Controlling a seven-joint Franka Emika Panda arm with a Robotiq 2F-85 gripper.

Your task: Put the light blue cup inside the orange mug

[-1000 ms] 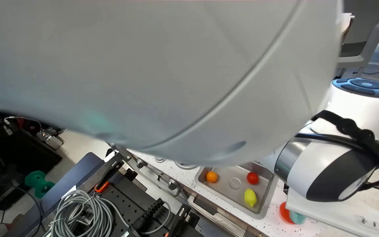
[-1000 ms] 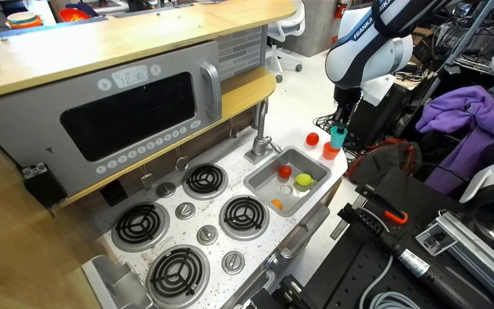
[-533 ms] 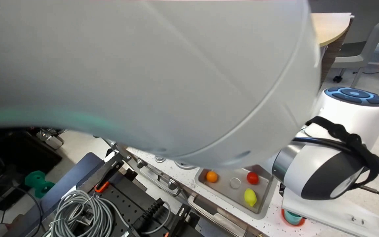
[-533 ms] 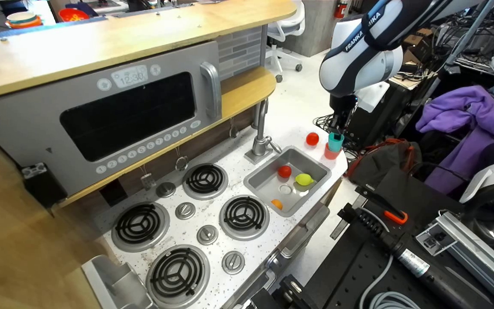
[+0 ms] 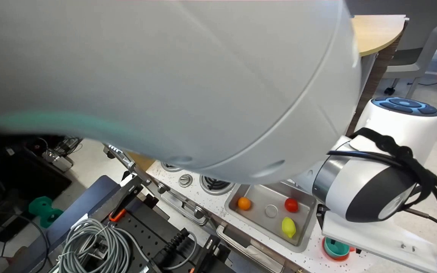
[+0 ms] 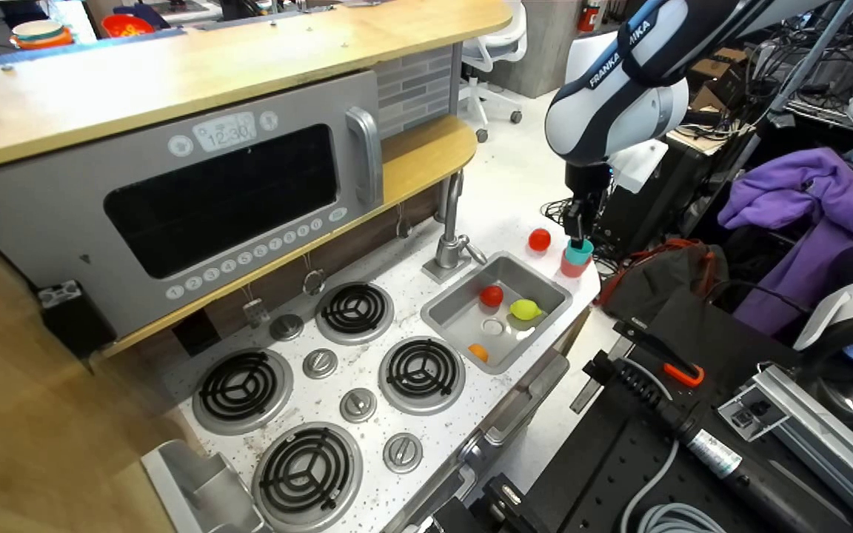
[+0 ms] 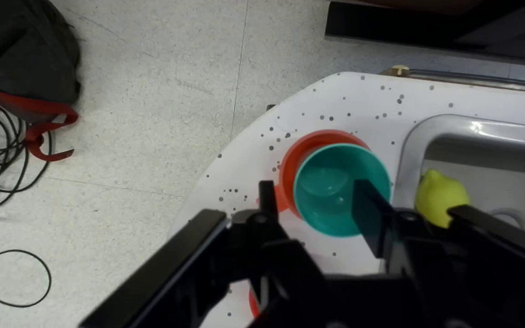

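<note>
The light blue cup (image 7: pixel 328 214) sits with its lower part inside the orange mug (image 7: pixel 290 159), its rim standing above the mug's. In the wrist view the cup's rim lies off-centre over the mug. Both also show in the exterior views, the cup (image 6: pixel 580 253) above the mug (image 6: pixel 573 269), and the cup (image 5: pixel 336 248) ringed by the mug's rim (image 5: pixel 340 258). My gripper (image 7: pixel 315 184) is open just above them. One finger (image 7: pixel 268 198) hangs over the mug's handle side; the other finger (image 7: pixel 368 214) is over the cup's opening. Nothing is held.
A metal sink (image 6: pixel 463 337) beside the mug holds a lemon (image 6: pixel 524 309), a red fruit (image 6: pixel 492 296) and an orange fruit (image 6: pixel 478 352). Another red piece (image 6: pixel 539 239) stands on the counter near the mug. A faucet (image 6: pixel 450 244) rises behind the sink. The counter's rounded edge is close to the mug.
The cup has gone down from above the mug into it. The arm has shifted slightly toward the sink side, and the gripper is now apart from the cup's wall.
</note>
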